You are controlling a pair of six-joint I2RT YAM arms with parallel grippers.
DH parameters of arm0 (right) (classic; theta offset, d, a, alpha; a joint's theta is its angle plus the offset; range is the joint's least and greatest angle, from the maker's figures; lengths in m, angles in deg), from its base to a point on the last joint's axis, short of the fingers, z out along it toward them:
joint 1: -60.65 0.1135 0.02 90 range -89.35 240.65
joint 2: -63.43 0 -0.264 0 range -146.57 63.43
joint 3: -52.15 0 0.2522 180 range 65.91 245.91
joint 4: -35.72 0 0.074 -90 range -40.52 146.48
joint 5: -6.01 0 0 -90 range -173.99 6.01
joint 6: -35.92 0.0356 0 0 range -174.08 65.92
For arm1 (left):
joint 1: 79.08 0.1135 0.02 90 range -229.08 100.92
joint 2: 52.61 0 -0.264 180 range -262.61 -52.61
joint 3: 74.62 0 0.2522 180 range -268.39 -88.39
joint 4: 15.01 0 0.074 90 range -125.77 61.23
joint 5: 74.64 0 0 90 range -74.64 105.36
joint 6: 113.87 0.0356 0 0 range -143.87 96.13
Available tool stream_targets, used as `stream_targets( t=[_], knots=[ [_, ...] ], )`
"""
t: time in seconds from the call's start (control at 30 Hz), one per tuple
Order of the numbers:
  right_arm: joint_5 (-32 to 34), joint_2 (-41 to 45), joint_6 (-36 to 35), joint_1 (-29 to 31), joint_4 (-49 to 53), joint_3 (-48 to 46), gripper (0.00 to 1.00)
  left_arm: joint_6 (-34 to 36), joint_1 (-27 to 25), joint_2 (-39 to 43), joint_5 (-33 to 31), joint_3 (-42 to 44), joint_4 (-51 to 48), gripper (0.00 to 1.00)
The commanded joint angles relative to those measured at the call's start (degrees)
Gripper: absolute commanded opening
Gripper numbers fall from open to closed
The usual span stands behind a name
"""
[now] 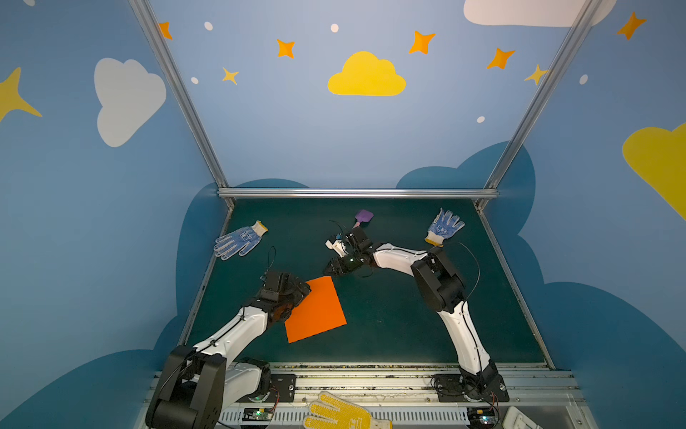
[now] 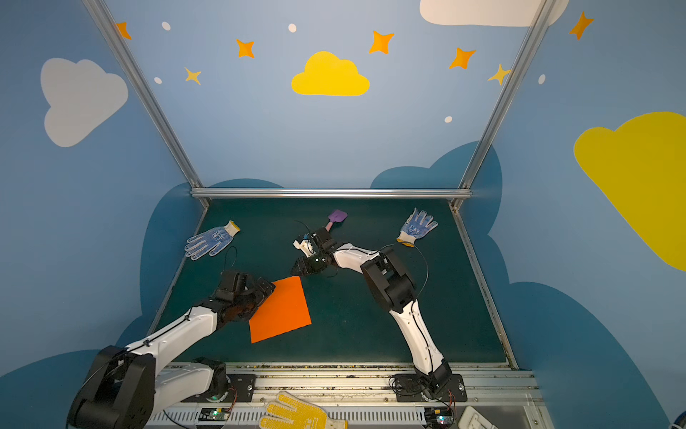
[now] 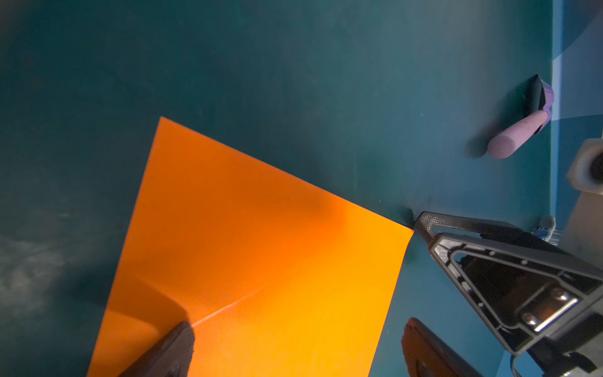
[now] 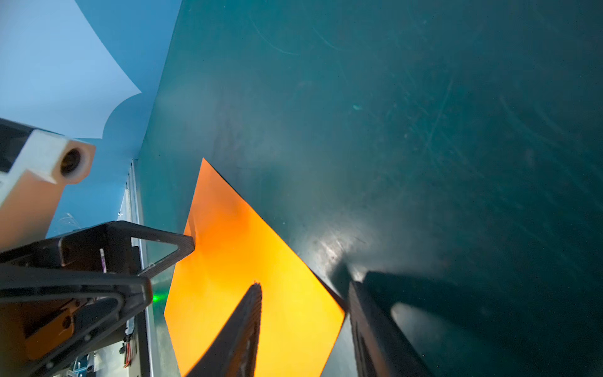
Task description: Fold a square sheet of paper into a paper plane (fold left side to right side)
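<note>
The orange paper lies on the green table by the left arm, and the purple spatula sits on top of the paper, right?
No. The spatula is not on the paper; it lies on the bare table farther back, well apart from it, as both top views show. The paper does lie on the green table by the left arm.

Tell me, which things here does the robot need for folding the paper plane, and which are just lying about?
For the job:
orange sheet of paper

Just lying about:
blue-dotted glove at the left
blue-dotted glove at the right
purple spatula
yellow glove
</note>
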Motion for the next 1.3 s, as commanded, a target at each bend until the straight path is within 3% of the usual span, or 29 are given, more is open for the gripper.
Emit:
stream_targets(
  t=[0.0, 0.37, 0.63, 0.77, 1.13, 1.27],
  knots=[
    [-0.18, -0.08, 0.84, 1.44, 4.0, -3.98, 0.45, 0.3, 0.24, -1.24, -1.26, 1.87, -1.39, 1.0],
    [-1.64, 3.79, 3.81, 1.47, -1.19, -9.26, 0.43, 0.34, 0.19, -1.91, -1.3, 1.78, -1.04, 1.0],
    [-3.83, 7.29, 7.16, 1.78, -5.97, -14.63, 0.55, 0.31, 0.25, -2.25, -1.43, 1.7, -0.79, 1.0],
    [-4.16, 9.24, 8.48, 2.34, -7.94, -17.44, 0.55, 0.3, 0.23, -2.36, -1.33, 1.61, -0.6, 1.0],
    [-5.29, 8.36, 11.83, 4.06, -11.12, -18.02, 0.46, 0.35, 0.22, -2.9, -1.08, 1.66, -0.15, 1.0],
    [-4.51, 7.73, 11.83, 4.01, -10.15, -16.96, 0.35, 0.48, 0.23, -2.37, -1.08, 1.7, -0.47, 1.0]
  ],
)
